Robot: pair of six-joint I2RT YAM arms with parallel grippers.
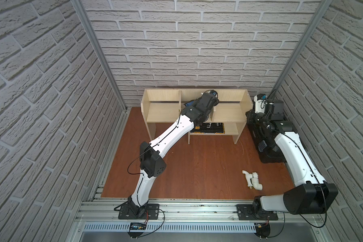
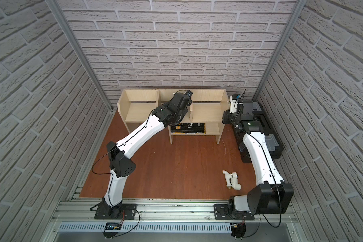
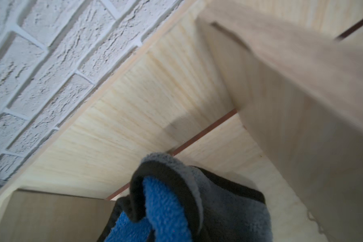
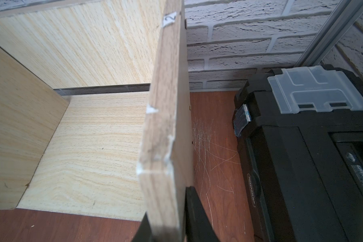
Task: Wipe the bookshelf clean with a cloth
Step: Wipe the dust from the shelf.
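Wiping mid compt of bookshelf (image 1: 226,114): cloth (image 3: 172,209) is clamped in left claw (image 1: 194,104) inside it. Right claw (image 4: 168,226) is clamped on end panel. Strokes to be pressed flat, w/ unit steadied.
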